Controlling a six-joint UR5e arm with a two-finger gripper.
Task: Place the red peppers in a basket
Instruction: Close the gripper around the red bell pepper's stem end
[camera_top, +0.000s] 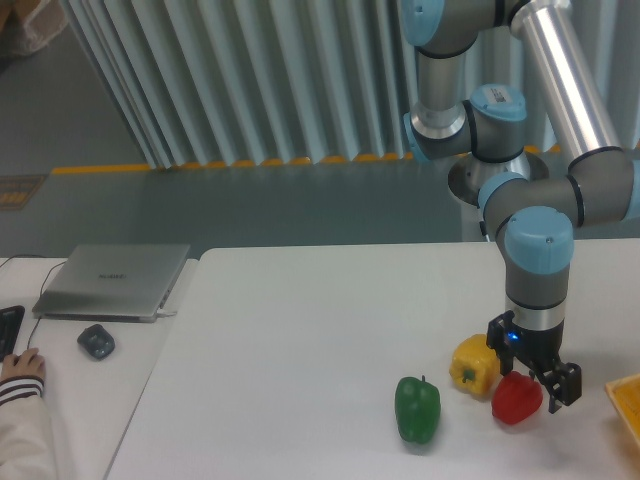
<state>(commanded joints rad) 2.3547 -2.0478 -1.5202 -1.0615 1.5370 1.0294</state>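
Gripper hangs at the end of the UR5e arm, pointing straight down, its two fingers spread and not clamped on anything; they stand at the upper right shoulder of the red bell pepper, one finger reaching down past its right side. That vertical pose suits a top-down grasp, though whether the fingers yet straddle the fruit or merely stand behind it cannot be told from this one view.

Below it all is the white table, which bears everything. To its left lies a closed silver laptop with a dark mouse near it, well apart from the work.

At the right edge, only a corner of the yellow-orange basket shows, near the red pepper, so the carry should be short.

The green bell pepper stands alone, apart to the left. The yellow bell pepper sits just beside the red one, perhaps touching, which likely explains the approach from the free right side.
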